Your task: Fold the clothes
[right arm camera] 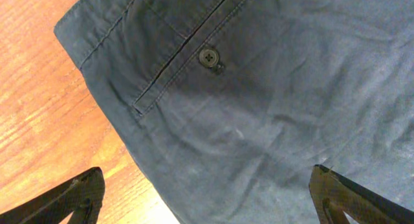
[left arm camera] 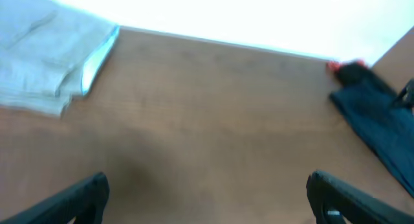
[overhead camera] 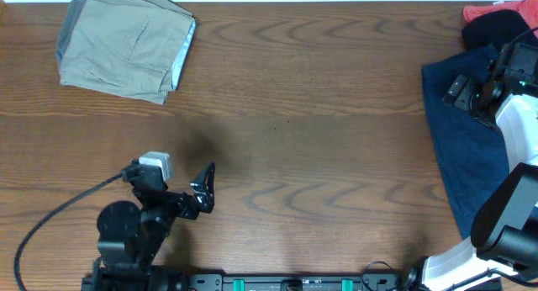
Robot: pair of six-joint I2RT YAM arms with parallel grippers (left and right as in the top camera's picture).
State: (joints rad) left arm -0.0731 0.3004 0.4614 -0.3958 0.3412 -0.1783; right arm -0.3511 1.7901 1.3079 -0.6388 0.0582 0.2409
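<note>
At the far left corner of the bench [overhead camera: 319,114], the khaki shorts [overhead camera: 126,45] lie folded in a neat pile, so that one looks done. On the bench's right side, the navy blue pants [overhead camera: 458,148] lie flat, not folded yet. A black cloth [overhead camera: 496,29] and a red cloth [overhead camera: 487,12] wait at the far right corner. The right fingers [overhead camera: 461,91] hang wide open over the navy blue pants. The left fingers [overhead camera: 204,190] are open and empty near the bench's front edge.
</note>
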